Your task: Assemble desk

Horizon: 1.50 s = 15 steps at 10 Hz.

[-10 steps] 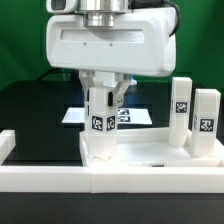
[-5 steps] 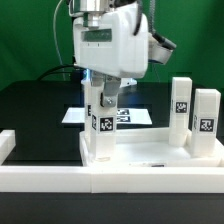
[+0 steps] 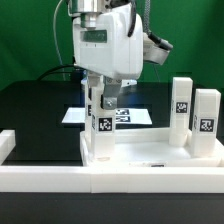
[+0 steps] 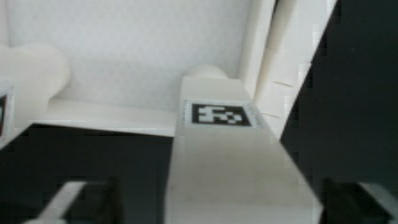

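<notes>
The desk's tabletop panel (image 3: pixel 150 150) lies on the black table against the front border rail (image 3: pixel 110 180). One leg (image 3: pixel 100 125) stands upright at its corner on the exterior view's left, between the fingers (image 3: pixel 92 100) of the gripper (image 3: pixel 102 100), whose jaws stand apart from it, open. Two more legs (image 3: pixel 181 110) stand upright at the panel's far right edge, well clear of the gripper.

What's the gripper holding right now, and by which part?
Nothing. The gripper straddles the upper end of an upright leg standing on the tabletop panel, but its fingers no longer press it.
</notes>
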Each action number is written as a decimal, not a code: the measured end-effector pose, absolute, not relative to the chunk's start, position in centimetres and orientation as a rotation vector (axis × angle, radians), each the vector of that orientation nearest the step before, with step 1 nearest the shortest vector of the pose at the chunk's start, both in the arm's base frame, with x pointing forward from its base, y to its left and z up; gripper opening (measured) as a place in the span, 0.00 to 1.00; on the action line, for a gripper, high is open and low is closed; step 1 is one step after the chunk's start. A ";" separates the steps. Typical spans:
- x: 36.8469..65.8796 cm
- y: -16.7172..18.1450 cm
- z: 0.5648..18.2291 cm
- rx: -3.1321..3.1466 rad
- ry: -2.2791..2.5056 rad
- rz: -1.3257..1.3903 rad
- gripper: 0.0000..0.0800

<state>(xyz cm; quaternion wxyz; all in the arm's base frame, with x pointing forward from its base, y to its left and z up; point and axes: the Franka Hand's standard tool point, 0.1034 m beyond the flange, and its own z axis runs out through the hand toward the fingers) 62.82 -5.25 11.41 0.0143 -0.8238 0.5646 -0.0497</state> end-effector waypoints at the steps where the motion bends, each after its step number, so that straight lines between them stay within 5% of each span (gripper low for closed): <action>1: 62.8 -5.3 11.4 -2.673 1.602 -0.158 0.78; 15: 63.1 -4.2 12.2 -3.182 -0.093 -0.162 0.81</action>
